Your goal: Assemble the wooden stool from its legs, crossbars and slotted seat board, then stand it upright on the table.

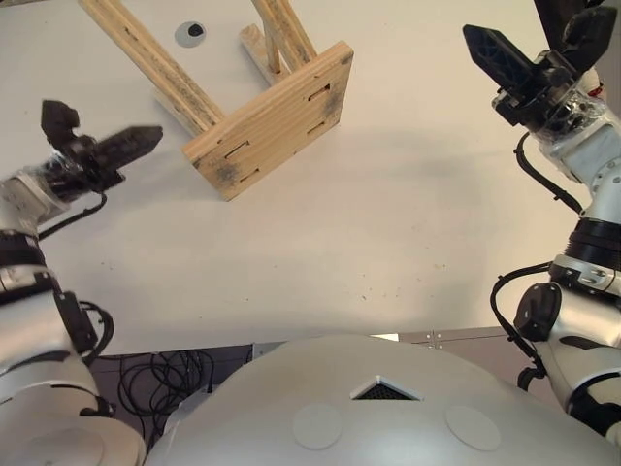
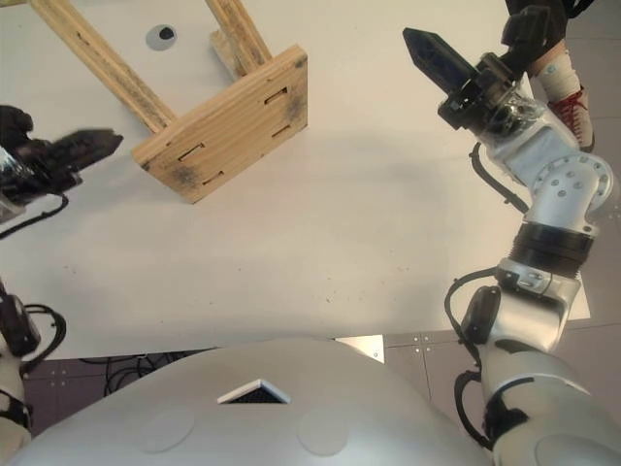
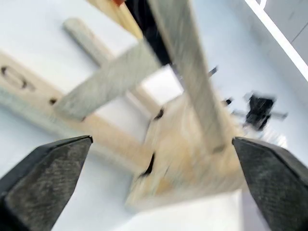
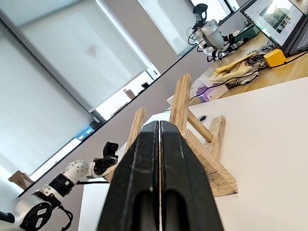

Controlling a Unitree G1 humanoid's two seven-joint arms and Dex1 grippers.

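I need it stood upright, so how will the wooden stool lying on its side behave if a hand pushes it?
The stool looks rigid, its timber legs locked into the seat board, so it should move as one piece. On the smooth table a low push probably slides it; a push high on the legs may pivot it.

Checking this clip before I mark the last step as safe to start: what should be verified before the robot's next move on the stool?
1. Legs joined to the seat board: ok as far as shown; the far joints are cut off.
2. Stool standing upright: not ok, it lies on its side on the table.
3. Left gripper open and empty: ok.
4. Right gripper open for a grasp: not ok, shut on nothing.
5. Both grippers apart from the stool: ok.
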